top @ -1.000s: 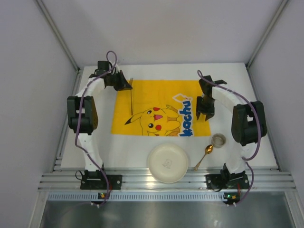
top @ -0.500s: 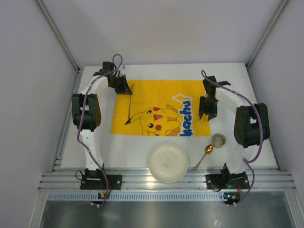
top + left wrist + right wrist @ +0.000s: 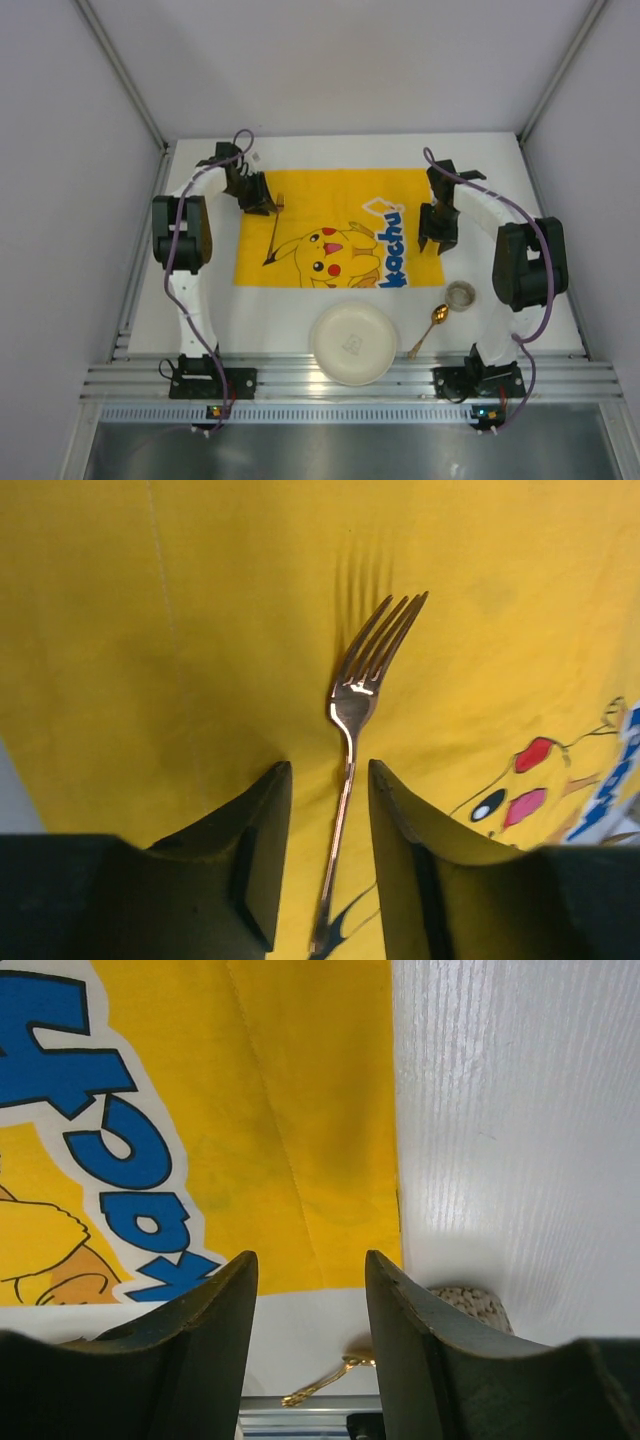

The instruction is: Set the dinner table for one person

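A gold fork point(image 3: 273, 232) lies on the left part of the yellow Pikachu-print cloth point(image 3: 330, 195), which is spread on the white dinner table point(image 3: 270, 315). My left gripper point(image 3: 266, 200) hangs over the fork's far end. In the left wrist view the fork point(image 3: 350, 705) lies flat on the cloth, its handle running between the open jaws of my left gripper point(image 3: 328, 770) without touching them. My right gripper point(image 3: 436, 240) is open and empty over the cloth's right edge. It shows in the right wrist view point(image 3: 310, 1260) above the cloth point(image 3: 300, 1110) and the table point(image 3: 500, 1110).
A white plate point(image 3: 352, 343) sits at the near edge in the middle. A gold spoon point(image 3: 428, 330) lies to its right. A small speckled cup point(image 3: 461, 294) stands just beyond the spoon. Cup point(image 3: 470, 1302) and spoon point(image 3: 320, 1390) also show past the right jaws.
My left gripper has moved toward the near side. The fork has shifted nearer along the cloth and tilted slightly. The right gripper shifted only a little.
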You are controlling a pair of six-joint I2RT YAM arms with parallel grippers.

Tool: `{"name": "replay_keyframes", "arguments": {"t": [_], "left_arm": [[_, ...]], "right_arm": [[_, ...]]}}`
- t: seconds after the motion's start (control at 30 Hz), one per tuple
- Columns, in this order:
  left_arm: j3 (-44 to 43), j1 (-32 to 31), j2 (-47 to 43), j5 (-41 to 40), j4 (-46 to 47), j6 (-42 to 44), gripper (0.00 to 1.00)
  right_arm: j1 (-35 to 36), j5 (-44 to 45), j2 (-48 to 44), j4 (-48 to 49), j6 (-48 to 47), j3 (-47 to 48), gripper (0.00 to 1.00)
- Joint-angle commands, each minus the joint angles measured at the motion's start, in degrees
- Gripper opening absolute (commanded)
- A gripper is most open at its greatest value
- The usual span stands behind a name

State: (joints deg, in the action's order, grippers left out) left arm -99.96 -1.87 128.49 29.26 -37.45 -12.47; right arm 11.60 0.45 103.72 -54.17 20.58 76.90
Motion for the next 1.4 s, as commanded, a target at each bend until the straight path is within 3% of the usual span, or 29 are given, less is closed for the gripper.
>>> {"name": "replay_keyframes", "arguments": {"t": [0.0, 0.13, 0.3, 0.5, 0.63, 0.97, 1.13, 1.17, 1.27, 1.37], "left_arm": [[0.8, 1.4, -1.0, -0.4, 2.0, -1.2, 0.45], [2.7, 3.1, -3.1, -1.0, 3.4, -2.3, 0.56], [5.4, 3.2, -7.1, -2.0, 4.8, -3.3, 0.57], [10.4, 3.1, -17.3, -2.1, 6.1, -4.7, 0.57], [13.6, 2.7, -20.8, -0.8, 8.1, -8.9, 0.57], [18.1, -2.1, -25.4, -0.2, 8.6, -10.2, 0.54], [20.9, -2.2, -28.5, -0.5, 8.4, -9.9, 0.54], [21.2, -2.2, -29.0, -0.4, 8.1, -9.9, 0.54], [23.0, -2.4, -30.8, -0.3, 8.3, -9.9, 0.54], [25.2, -3.8, -32.2, -0.6, 7.6, -9.3, 0.53]], "right_arm": [[-0.4, 1.5, -2.7, -0.9, -0.3, 3.2, 0.48], [-0.5, 3.9, -3.3, -2.8, 0.2, 4.7, 0.53], [-3.9, 8.2, -6.9, -5.2, 2.9, 2.5, 0.7], [-13.2, 10.7, -14.9, -7.7, 8.5, -7.8, 0.72], [-13.7, 10.4, -19.9, -9.5, 11.5, -12.9, 0.72], [-13.8, 7.2, -26.7, -5.9, 16.8, -27.9, 0.64], [-13.8, 6.4, -26.7, -2.3, 17.3, -32.5, 0.47], [-13.8, 6.4, -25.4, -0.2, 17.3, -33.3, 0.32], [-13.8, 7.9, -23.1, 2.3, 17.6, -34.1, 0.0], [-13.7, 10.9, -24.4, 0.8, 18.6, -29.6, 0.0]]}}
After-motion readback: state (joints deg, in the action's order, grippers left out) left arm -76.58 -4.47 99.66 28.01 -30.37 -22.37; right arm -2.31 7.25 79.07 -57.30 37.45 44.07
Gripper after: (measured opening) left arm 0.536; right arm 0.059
